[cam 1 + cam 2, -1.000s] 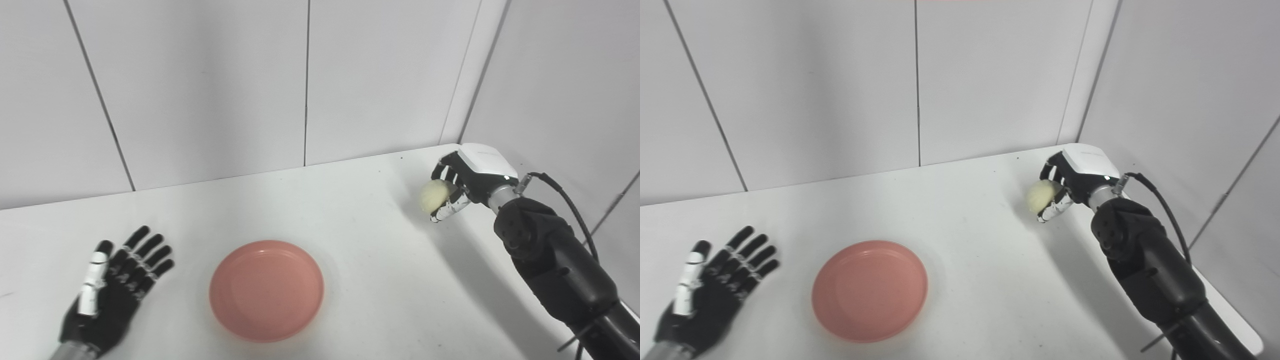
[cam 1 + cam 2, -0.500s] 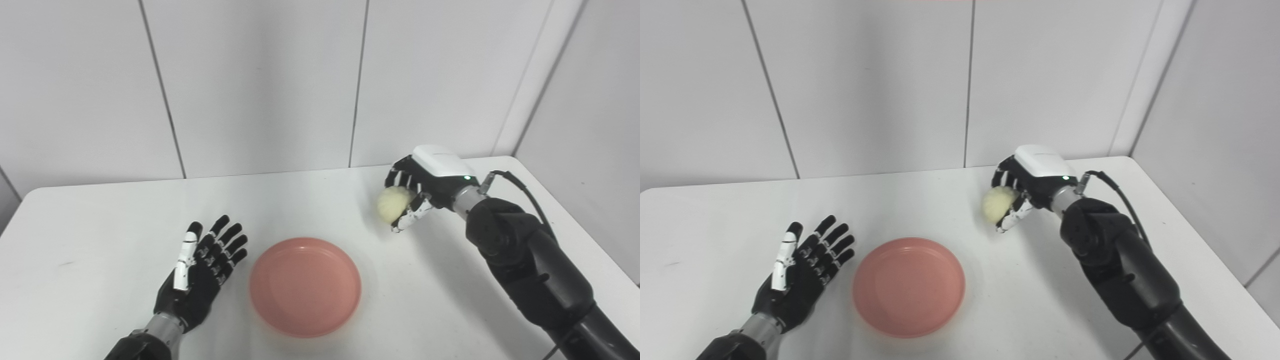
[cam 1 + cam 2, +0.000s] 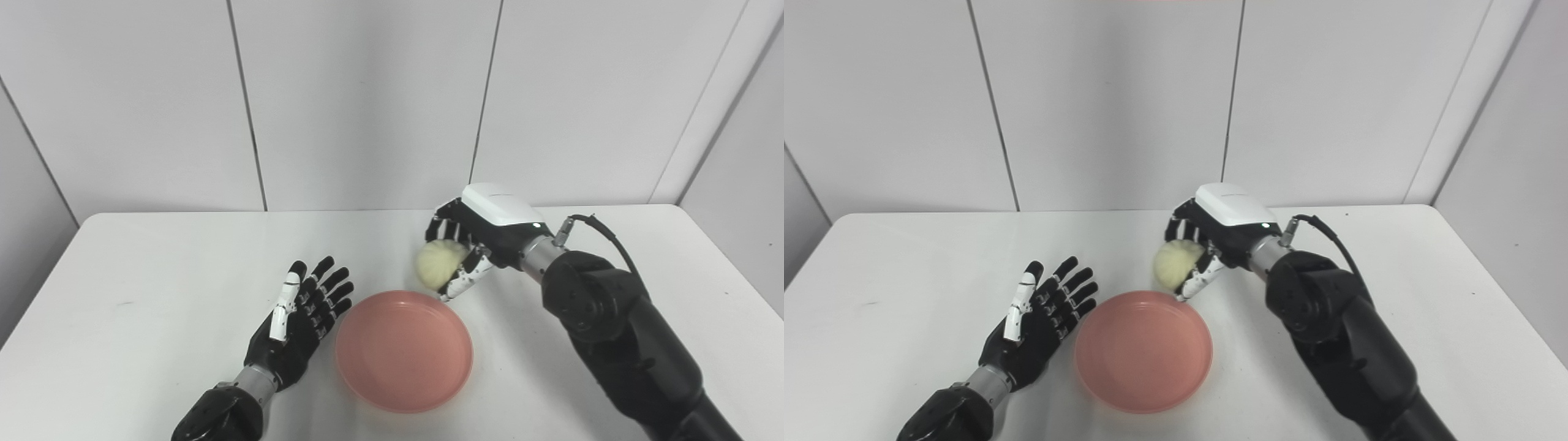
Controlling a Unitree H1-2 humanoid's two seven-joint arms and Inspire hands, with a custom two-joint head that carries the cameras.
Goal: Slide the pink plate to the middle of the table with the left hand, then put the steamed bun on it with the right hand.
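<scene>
Bun (image 3: pixel 438 263), pale yellow, round and finely wrinkled, sits gripped in the right hand (image 3: pixel 478 236) above the pink plate's (image 3: pixel 404 350) far rim; left hand (image 3: pixel 300 321) lies released, fingers spread, beside the plate on the tabletop (image 3: pixel 153 294).

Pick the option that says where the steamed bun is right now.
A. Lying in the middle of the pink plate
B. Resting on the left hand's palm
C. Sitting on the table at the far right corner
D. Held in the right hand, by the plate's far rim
D: the steamed bun sits in the fingers of the right hand, by the far rim of the empty pink plate; the left hand lies open beside it.
</scene>
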